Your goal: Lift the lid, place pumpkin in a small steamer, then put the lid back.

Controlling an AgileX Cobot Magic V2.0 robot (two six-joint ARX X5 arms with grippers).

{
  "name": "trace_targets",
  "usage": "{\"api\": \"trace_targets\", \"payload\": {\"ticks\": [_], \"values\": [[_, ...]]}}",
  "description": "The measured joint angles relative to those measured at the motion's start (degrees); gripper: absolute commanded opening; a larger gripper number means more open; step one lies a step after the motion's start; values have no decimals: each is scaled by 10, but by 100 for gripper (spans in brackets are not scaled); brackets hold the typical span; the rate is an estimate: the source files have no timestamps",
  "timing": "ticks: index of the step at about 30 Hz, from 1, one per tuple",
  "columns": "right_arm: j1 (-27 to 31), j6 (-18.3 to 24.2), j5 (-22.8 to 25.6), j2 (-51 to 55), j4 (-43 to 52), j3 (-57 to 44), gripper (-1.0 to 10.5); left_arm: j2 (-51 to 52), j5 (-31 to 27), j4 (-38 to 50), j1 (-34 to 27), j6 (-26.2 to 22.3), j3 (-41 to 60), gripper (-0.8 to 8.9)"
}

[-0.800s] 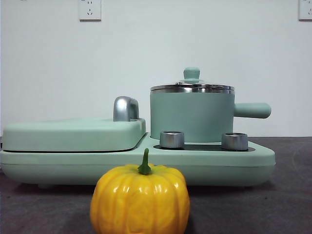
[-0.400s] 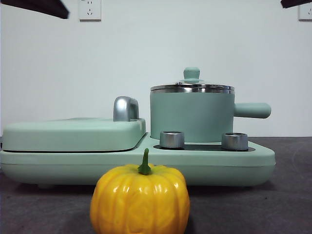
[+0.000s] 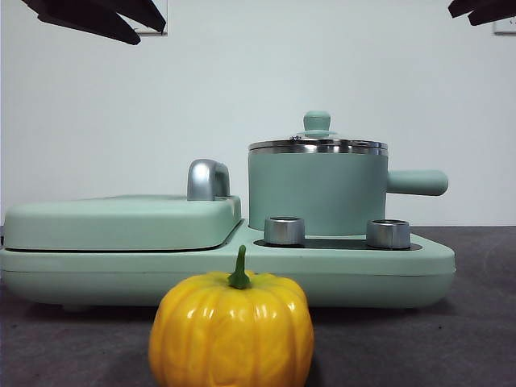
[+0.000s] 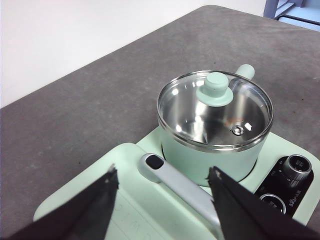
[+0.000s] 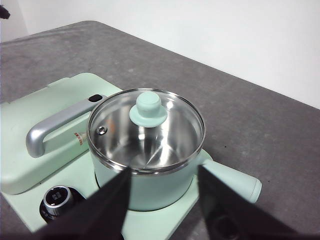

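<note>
The yellow-orange pumpkin (image 3: 231, 330) sits on the dark table in front of the cooker, nearest the front camera. Behind it the small steamer (image 3: 317, 192) stands on the cooker's right side, its straight handle (image 3: 417, 182) pointing right. The glass lid (image 3: 317, 146) rests on the pot, mint knob (image 3: 317, 123) up. My left gripper (image 4: 163, 174) hovers open high above the cooker, looking down on the lid (image 4: 215, 110). My right gripper (image 5: 164, 171) is also open and high, with the lid (image 5: 146, 127) and steamer (image 5: 150, 192) below it. Neither wrist view shows the pumpkin.
The wide mint-green base (image 3: 387, 270) carries two steel knobs (image 3: 284, 230) in front of the pot. A flat rectangular cover (image 3: 121, 219) with a steel handle (image 3: 207, 180) fills its left half. Both arms show as dark tips at the top corners (image 3: 97, 16).
Both arms have come down into the front view's top corners; one second ago neither showed. The pumpkin, pot and lid have not moved.
</note>
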State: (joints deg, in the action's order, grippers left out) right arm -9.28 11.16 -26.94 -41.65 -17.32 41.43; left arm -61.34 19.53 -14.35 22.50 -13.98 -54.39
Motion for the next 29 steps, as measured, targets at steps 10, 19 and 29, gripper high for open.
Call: {"api": "trace_targets", "payload": {"ticks": [10,19,29], "values": [[0,-4,0,0,0,0,254,-10,0,66,29,0,0,312],[0,-24,0,0,1,0,254,-93,0,179,82,0,-1,311],[0,-25,0,0,3,0,254,-214,0,291,120,44,-27,311]]}}
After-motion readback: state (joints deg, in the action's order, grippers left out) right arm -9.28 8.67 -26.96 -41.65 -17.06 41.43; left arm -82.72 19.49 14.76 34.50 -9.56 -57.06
